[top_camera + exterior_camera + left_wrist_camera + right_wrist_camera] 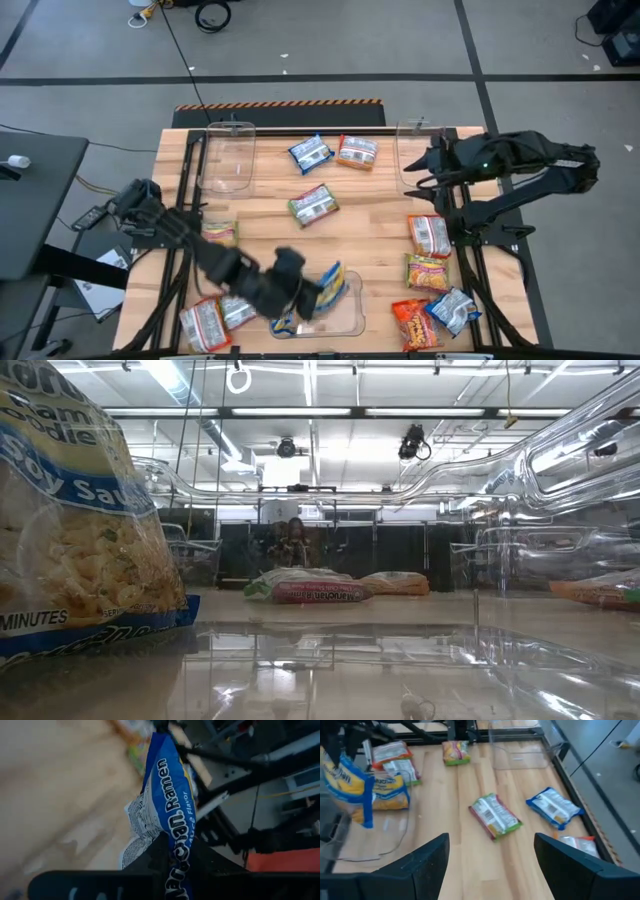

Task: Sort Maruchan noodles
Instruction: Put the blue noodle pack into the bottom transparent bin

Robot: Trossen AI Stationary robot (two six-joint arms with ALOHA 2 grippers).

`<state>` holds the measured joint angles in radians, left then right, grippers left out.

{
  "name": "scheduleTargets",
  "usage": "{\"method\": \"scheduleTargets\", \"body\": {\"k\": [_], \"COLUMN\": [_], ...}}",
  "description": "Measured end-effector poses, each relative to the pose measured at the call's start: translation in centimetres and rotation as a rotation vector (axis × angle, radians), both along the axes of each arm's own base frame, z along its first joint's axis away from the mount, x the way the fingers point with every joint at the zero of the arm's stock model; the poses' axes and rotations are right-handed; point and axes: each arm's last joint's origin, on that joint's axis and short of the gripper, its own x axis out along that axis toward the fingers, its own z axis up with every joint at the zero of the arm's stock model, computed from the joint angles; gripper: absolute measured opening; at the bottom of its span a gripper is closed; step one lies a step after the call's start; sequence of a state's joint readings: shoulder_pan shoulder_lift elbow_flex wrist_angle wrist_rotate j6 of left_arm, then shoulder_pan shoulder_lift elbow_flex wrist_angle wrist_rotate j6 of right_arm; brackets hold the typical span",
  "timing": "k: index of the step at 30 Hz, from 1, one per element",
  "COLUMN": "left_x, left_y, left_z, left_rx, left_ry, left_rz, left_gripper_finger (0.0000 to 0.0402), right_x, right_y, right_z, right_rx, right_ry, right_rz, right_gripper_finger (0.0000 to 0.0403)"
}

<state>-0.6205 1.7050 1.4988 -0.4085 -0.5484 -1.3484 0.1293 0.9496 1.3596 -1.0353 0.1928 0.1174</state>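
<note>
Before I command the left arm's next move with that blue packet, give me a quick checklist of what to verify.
1. Left gripper has the blue packet: ok, fingers pinch its end in the left wrist view.
2. Packet is over the near clear bin: ok, it hangs above the bin in the high view.
3. Bin contents: one blue-and-yellow packet already lies inside; ok.
4. Right gripper clear of the drop: ok, open, empty, at the table's far right.
5. Green packet at mid-table out of the path: ok.
6. Packet height above the bin floor: cannot tell.
</note>
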Motion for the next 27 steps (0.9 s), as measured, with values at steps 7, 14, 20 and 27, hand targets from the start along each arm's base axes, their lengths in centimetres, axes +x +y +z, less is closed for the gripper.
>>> {"method": "scheduleTargets", "body": {"k": [7,14,20,27], "left_x": [-1.2,-0.4,0.3,1.4], "left_y": [-4.6,-7.5,-9.6,-11.4], "left_z": [-2.7,-0.2,1.2,-1.1], "left_rx": [-0.078,-0.065,-0.046,0.042], "left_ry": [-0.002,-0.016,0.061,0.115], "left_rz": [0.041,0.038,0.070,0.188], "left_gripper_finger": [0.0036,0.0015,0.0013,0.0012], "right_x": [1.2,2.3,2.7,2.6], "right_y": [1.1,2.5,3.7,4.7], "right_z": [-0.5,-1.3,-1.8,-1.9], "right_rx": [0.078,0.129,0.122,0.131], "right_ry": [0.026,0.087,0.111,0.112], "right_rz": [0.003,0.018,0.020,0.022], "right_gripper_finger": [0.0295,0.0295,0.0295,0.0295]}}
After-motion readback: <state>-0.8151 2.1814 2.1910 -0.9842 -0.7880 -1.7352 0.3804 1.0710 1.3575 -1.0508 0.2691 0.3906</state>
